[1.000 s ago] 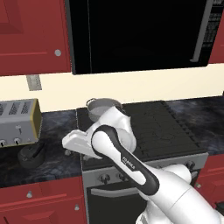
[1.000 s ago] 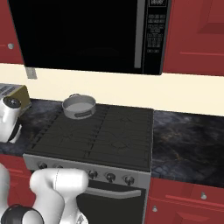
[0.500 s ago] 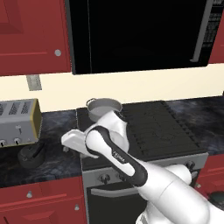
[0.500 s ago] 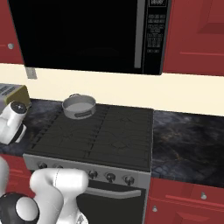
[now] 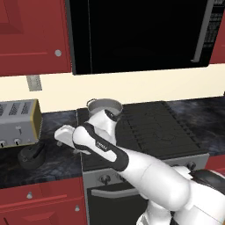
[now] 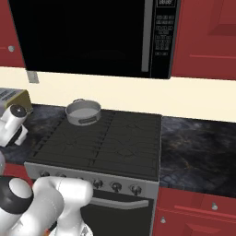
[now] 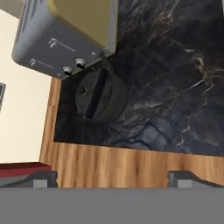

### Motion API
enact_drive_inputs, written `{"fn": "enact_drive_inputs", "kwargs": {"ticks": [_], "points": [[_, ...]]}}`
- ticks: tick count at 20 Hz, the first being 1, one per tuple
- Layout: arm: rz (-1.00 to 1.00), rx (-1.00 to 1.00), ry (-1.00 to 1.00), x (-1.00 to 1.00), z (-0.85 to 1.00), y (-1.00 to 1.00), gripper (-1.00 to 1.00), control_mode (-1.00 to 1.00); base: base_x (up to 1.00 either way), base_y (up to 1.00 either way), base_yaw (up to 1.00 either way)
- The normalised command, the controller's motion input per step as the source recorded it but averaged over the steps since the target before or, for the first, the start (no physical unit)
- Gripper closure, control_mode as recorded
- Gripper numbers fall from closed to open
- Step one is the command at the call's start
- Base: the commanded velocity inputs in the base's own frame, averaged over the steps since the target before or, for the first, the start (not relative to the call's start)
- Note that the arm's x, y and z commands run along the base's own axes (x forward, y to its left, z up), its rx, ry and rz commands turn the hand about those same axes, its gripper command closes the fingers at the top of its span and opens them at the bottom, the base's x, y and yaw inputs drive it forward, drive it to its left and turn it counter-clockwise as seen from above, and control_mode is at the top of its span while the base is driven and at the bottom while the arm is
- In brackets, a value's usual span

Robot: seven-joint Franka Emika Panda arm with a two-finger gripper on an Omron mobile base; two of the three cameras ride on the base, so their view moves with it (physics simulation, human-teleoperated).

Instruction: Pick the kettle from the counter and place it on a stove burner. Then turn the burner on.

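Kitchen scene. The kettle point(image 5: 31, 156) stands on the dark marbled surface point(image 5: 57, 162), left of the stove point(image 5: 154, 127) and just in front of the silver toaster point(image 5: 17, 123), close to the near edge. The jaws are released, spread wide and holding nothing; the gripper point(image 7: 113, 177) hangs above the surface, apart from the kettle point(image 7: 99, 95). A silver pot point(image 6: 83, 112) sits on the far left burner of the stove.
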Motion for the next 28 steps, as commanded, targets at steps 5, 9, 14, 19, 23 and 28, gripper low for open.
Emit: {"fn": "enact_drive_inputs", "kwargs": {"ticks": [5, 9, 14, 19, 23, 28], "points": [[-0.04, 0.01, 0.00, 0.42, -0.26, 0.45, -1.00, -1.00, 0.00, 0.00, 0.00], [-0.02, 0.03, 0.00, 0.36, -0.35, 0.47, -1.00, -1.00, 0.00, 0.00, 0.00], [-0.02, 0.00, 0.00, 0.38, -0.31, 0.41, -1.00, -1.00, 0.00, 0.00, 0.00], [-0.02, 0.00, 0.00, 0.39, -0.32, 0.40, -1.00, -1.00, 0.00, 0.00, 0.00], [-0.02, 0.00, 0.00, 0.34, -0.34, 0.40, -1.00, -1.00, 0.00, 0.00, 0.00], [-0.02, 0.00, 0.00, 0.34, -0.24, 0.39, -1.00, -1.00, 0.00, 0.00, 0.00]]}}
